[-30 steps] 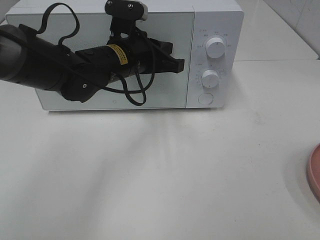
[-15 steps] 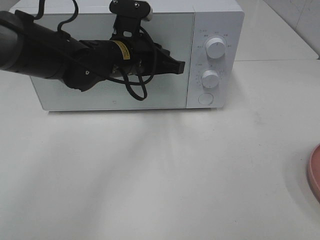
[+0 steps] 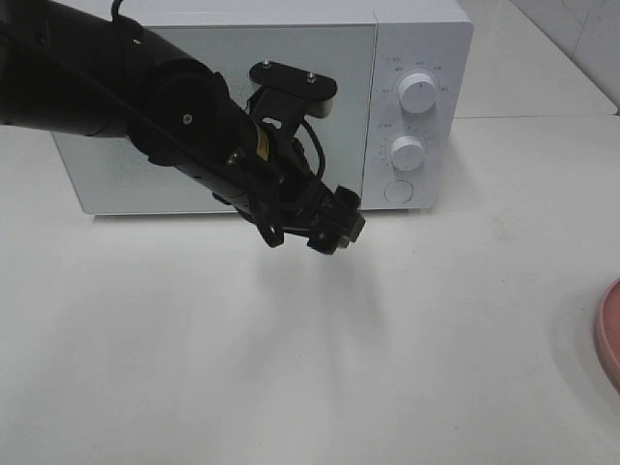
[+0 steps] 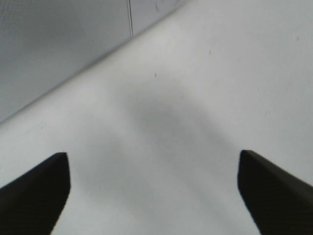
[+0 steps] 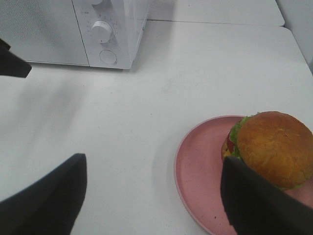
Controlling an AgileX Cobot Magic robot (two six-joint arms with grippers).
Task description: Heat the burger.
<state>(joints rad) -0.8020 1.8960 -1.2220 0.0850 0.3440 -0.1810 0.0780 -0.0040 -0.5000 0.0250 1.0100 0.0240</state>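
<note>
Exterior high view shows the left gripper point(image 3: 332, 228) hanging over the white table point(image 3: 291, 368) just in front of the closed microwave point(image 3: 271, 97), its jaws spread and empty. Right gripper point(image 5: 151, 196) is also released, holding nothing. The burger point(image 5: 271, 147) sits on the pink plate point(image 5: 200, 171), well apart from the microwave.

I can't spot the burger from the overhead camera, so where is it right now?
The burger shows only in the right wrist view, sitting on the pink plate on the white table, well away from the microwave.
</note>
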